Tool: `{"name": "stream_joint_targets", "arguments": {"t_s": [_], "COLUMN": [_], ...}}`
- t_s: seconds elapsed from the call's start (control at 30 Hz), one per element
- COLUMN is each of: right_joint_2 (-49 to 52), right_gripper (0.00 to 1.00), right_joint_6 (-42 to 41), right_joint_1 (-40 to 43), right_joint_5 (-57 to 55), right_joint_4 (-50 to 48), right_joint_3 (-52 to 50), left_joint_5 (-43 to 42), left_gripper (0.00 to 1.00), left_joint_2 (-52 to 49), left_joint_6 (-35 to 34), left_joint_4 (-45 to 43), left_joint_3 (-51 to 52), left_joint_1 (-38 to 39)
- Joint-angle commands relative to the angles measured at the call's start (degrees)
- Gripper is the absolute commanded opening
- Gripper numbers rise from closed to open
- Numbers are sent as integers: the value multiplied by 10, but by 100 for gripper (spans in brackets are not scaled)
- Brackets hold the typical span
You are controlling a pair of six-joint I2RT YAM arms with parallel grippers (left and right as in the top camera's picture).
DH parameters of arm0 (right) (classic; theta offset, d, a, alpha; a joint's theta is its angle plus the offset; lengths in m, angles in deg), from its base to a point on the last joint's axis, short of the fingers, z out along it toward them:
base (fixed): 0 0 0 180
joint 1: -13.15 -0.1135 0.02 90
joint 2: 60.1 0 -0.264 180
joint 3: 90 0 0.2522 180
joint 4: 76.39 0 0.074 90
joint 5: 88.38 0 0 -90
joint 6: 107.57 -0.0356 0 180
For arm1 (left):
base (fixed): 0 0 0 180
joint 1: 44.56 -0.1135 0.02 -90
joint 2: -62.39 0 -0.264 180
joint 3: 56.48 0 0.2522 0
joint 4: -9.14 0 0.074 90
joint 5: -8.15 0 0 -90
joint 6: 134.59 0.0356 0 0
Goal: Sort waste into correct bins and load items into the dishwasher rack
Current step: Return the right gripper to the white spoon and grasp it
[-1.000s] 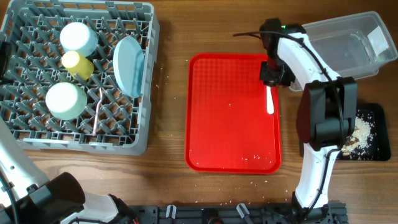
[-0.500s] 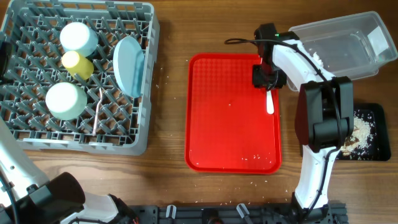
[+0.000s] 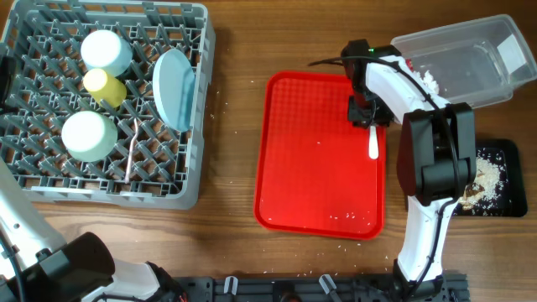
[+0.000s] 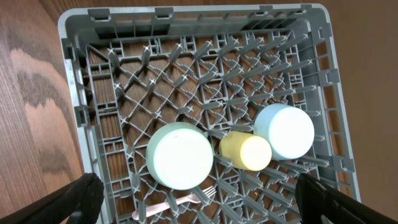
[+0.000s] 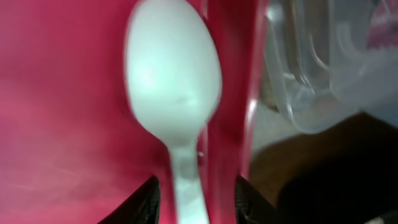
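Observation:
A white plastic spoon (image 3: 372,143) (image 5: 174,81) lies along the right rim of the red tray (image 3: 319,168). My right gripper (image 3: 367,113) (image 5: 196,199) is low over its handle, jaws apart on either side of the handle and the tray's rim, not pressed on the spoon. The dishwasher rack (image 3: 109,195) holds a light blue bowl (image 3: 106,50), a yellow cup (image 3: 104,84), a pale green bowl (image 3: 88,136), a plate (image 3: 174,88) on edge and a fork (image 3: 132,151) (image 4: 180,199). My left gripper (image 4: 202,205) hangs wide open above the rack, holding nothing.
A clear tub (image 3: 470,59) (image 5: 311,62) stands just right of the right gripper, with something white in its near corner. A black tray (image 3: 512,180) with beige food scraps (image 3: 487,178) sits at the right edge. Crumbs dot the wood round the red tray.
The red tray has slid a little to the right and turned slightly, the spoon going with it. My right gripper shifted left, then back right. The left arm has not moved.

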Motion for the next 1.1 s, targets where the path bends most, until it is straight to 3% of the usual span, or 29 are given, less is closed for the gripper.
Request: {"name": "stream_joint_targets", "arguments": {"t_s": [0.0, 0.23, 0.3, 0.53, 0.83, 1.07], "right_joint_2": [16, 16, 17, 17, 17, 17], "right_gripper": [42, 44, 49, 48, 17, 11], "right_joint_6": [-26, -45, -44, -30, -4, -5], "right_joint_1": [5, 5, 12, 32, 32, 32], "right_joint_5": [-37, -39, -39, -17, 24, -4], "right_joint_4": [9, 19, 13, -3, -10, 4], "right_joint_3": [-9, -9, -9, -9, -9, -9], "left_joint_5": [-3, -3, -3, -3, -3, -3], "left_gripper": [100, 100, 100, 100, 100, 100], "left_joint_2": [1, 1, 1, 1, 1, 1], "left_joint_6": [-10, -10, -10, -10, -10, -10], "left_joint_4": [0, 0, 0, 0, 0, 0], "left_joint_3": [-1, -1, -1, -1, -1, -1], "left_joint_1": [-2, -2, -2, -2, -2, -2]}}
